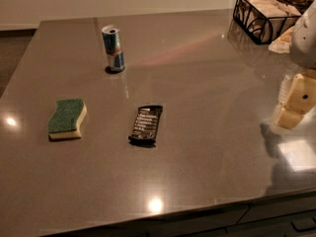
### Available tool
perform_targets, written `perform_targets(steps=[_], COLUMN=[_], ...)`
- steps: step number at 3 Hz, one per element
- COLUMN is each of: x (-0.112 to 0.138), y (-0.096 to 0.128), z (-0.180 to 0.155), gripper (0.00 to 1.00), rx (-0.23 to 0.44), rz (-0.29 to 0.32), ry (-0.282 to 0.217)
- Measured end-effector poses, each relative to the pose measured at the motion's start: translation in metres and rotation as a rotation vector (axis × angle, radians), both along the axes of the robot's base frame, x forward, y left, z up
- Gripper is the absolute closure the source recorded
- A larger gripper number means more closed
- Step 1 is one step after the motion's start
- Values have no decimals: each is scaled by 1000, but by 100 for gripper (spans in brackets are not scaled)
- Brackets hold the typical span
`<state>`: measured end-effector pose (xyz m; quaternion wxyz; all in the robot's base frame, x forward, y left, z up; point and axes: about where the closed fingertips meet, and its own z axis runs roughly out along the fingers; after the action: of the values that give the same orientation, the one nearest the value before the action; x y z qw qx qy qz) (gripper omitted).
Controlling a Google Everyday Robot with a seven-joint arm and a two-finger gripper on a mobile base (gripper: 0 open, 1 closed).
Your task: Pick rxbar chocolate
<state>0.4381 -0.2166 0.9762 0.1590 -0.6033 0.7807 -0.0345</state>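
The glossy grey-brown desk point(207, 83) fills the frame. Lying flat at its centre is the rxbar chocolate point(146, 125), with a green-and-yellow sponge point(67, 118) to its left. A blue-and-silver can point(113, 48) stands upright further back, and a black wire basket point(264, 16) sits at the upper right. The claw point(295, 102) is at the right edge.

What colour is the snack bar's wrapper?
The rxbar chocolate is black with white lettering, seen in the camera view; the gripper hangs far right.

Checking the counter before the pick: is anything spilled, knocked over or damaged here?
Nothing stands out. The rxbar chocolate lies flat, the sponge sits flat left of it, and the can stands upright behind them, no spill. The tool hangs above the counter at its right side, apart from all three.
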Motion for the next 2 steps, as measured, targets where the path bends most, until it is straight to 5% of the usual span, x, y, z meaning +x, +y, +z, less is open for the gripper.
perform_targets(steps=[1, 2], x=[0, 13], y=[0, 11], z=[0, -3], gripper=[0, 0], rx=[0, -9], rz=[0, 67], ry=[0, 12])
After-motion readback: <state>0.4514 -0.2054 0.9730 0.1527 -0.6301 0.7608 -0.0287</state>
